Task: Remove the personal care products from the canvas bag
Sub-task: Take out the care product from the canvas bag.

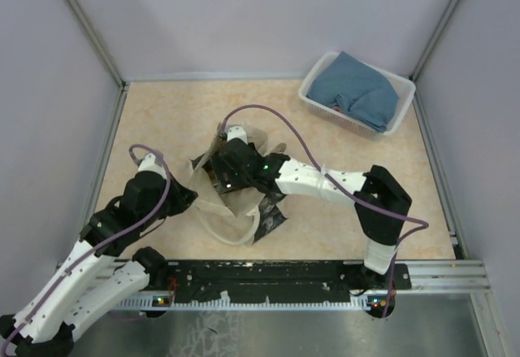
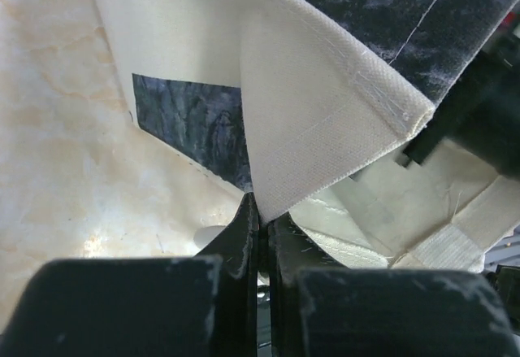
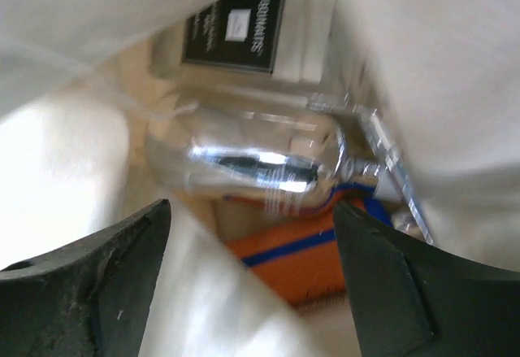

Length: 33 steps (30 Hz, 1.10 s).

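Observation:
The cream canvas bag (image 1: 231,202) with a dark printed panel lies crumpled mid-table. My left gripper (image 2: 262,215) is shut on a fold of the bag's cloth edge (image 2: 325,121) at its left side. My right gripper (image 3: 252,235) is open inside the bag's mouth (image 1: 230,166). In the right wrist view, a clear shiny bottle (image 3: 252,162) lies just ahead of the fingers, over an orange-and-blue product (image 3: 301,255). A pale item with a black label (image 3: 244,28) lies behind them. Cloth (image 3: 65,170) folds in front of the left finger.
A white plastic basket (image 1: 325,71) holding a blue folded cloth (image 1: 357,93) stands at the back right. Grey walls surround the table. The black arm-base rail (image 1: 268,276) runs along the near edge.

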Each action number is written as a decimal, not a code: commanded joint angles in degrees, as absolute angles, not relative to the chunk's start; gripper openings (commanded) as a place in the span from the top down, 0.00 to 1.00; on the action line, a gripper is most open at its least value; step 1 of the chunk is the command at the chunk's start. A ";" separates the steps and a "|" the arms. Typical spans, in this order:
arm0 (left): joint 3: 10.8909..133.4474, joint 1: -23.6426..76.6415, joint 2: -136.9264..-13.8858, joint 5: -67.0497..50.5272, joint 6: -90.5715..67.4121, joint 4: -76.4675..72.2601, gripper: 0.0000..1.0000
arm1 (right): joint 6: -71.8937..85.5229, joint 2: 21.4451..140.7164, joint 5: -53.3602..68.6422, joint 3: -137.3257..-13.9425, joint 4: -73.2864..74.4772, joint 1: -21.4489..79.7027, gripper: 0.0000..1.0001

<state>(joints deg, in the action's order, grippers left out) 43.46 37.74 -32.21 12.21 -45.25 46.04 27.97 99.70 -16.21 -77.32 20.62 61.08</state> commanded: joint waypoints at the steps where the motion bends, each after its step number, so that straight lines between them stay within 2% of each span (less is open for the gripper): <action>1: 44.00 37.81 -35.30 9.28 -43.76 47.27 1.00 | 27.79 106.32 -15.42 -82.79 19.60 57.46 0.14; 3: 44.42 37.79 -36.68 8.77 -43.13 46.29 1.00 | 27.88 109.24 -14.55 -85.24 20.16 56.95 0.10; 7: 44.34 37.79 -37.73 8.00 -42.43 44.89 1.00 | 30.73 113.30 -12.61 -87.91 20.01 55.73 0.07; 12: 43.77 37.79 -39.35 5.97 -42.41 41.90 1.00 | 35.50 114.48 -13.41 -85.86 14.65 54.69 0.07; 21: 45.26 37.79 -41.64 4.83 -41.25 39.67 1.00 | 42.15 120.91 -17.68 -88.71 15.49 53.17 0.06; 33: 45.93 37.79 -42.06 4.03 -40.71 39.18 1.00 | 45.37 119.11 -14.21 -68.99 -25.28 50.81 0.04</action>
